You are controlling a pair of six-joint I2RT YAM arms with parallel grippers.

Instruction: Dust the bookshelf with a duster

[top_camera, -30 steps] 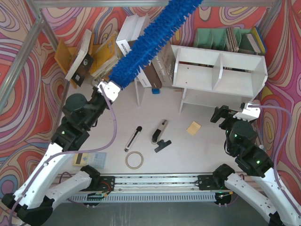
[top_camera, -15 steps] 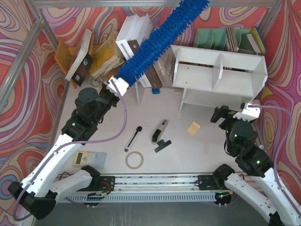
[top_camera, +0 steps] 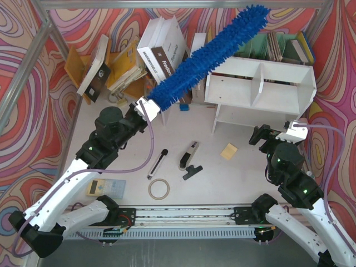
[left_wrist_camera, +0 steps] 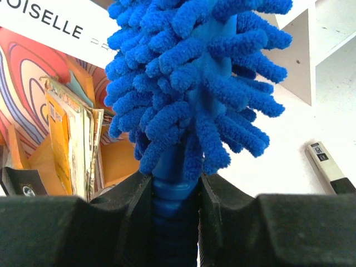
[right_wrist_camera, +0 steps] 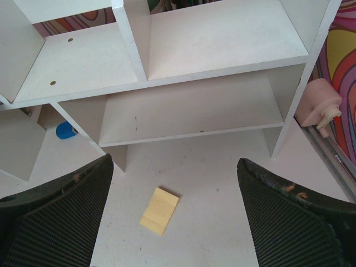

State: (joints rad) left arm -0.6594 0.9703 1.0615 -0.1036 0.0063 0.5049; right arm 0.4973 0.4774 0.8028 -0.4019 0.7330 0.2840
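Observation:
My left gripper (top_camera: 146, 109) is shut on the slim blue handle of the duster (top_camera: 208, 54). The fluffy blue head slants up and right, its tip beyond the back middle of the white bookshelf (top_camera: 289, 99). In the left wrist view the duster (left_wrist_camera: 194, 72) fills the frame, its ribbed handle clamped between my fingers (left_wrist_camera: 129, 211). My right gripper (top_camera: 272, 133) hangs open in front of the bookshelf's right end. Its wrist view faces the bookshelf (right_wrist_camera: 194, 105), with nothing between the fingers (right_wrist_camera: 61, 217).
A yellow sticky pad (top_camera: 228, 151) lies in front of the shelf, also the pad (right_wrist_camera: 160, 211) under my right gripper. A black-and-silver tool (top_camera: 189, 156), a pen (top_camera: 157, 163) and a tape ring (top_camera: 158, 189) sit mid-table. Books (top_camera: 161, 47) lean at back left; a green organiser (top_camera: 278, 47) stands behind.
My left arm has swung the duster to the right, carrying its head toward the bookshelf's left end. The right arm has stayed still.

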